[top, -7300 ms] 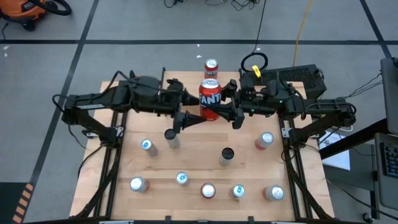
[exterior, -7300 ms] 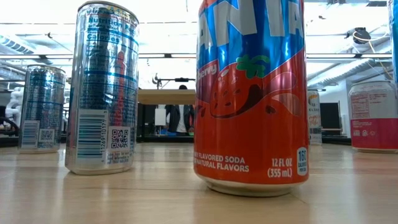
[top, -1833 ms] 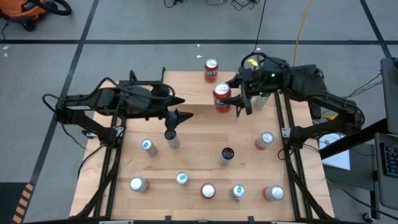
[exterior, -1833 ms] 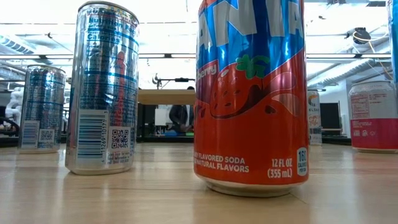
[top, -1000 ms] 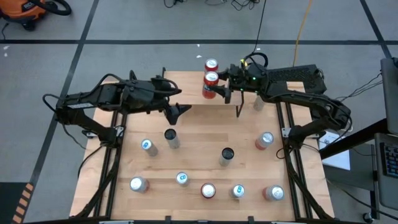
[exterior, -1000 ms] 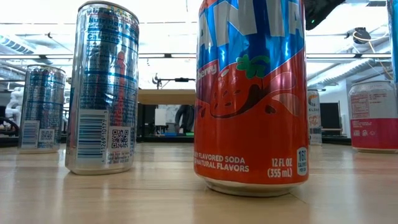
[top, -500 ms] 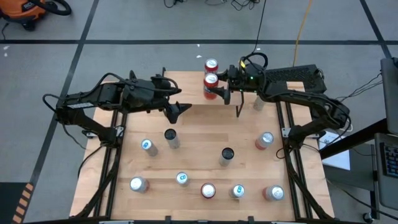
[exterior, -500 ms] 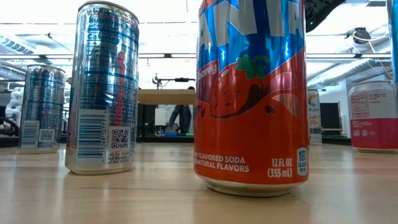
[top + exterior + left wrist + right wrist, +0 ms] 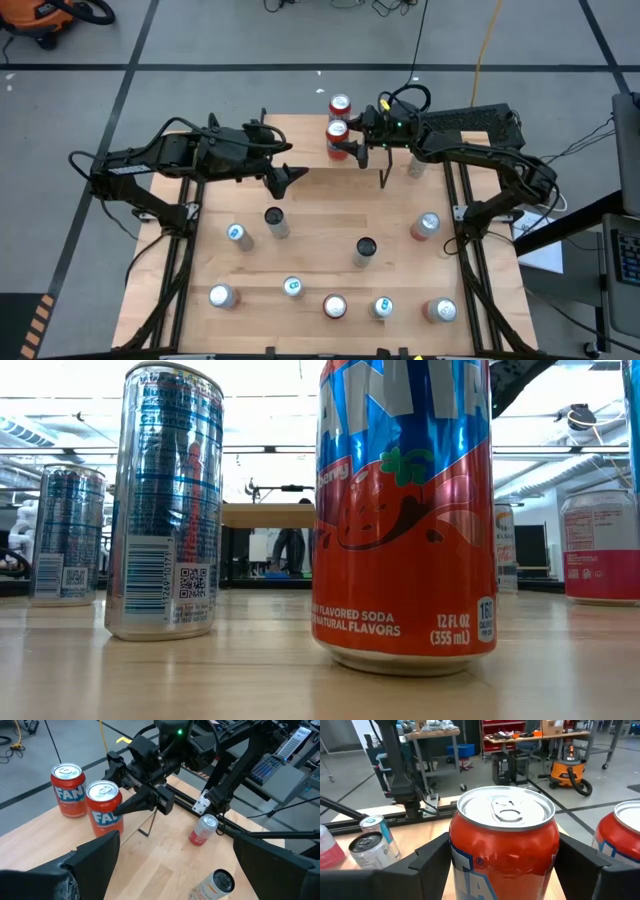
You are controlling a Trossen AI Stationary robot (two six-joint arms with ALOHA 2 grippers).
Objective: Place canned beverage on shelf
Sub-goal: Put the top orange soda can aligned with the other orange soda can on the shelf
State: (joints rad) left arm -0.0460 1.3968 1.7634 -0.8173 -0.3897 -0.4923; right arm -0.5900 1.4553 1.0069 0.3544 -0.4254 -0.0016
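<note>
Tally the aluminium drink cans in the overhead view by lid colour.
Plain silver lids: 7, including the red Fanta can in the right gripper
Blue-marked silver lids: 3
Dark tops: 2
Total: 12

In the low view, the big red soda can is cut off at the top edge and hides most of the bench behind it. The shelf shows only as a thin board (its legs lost in the dark). In the right wrist view, the second can is cropped.
</note>
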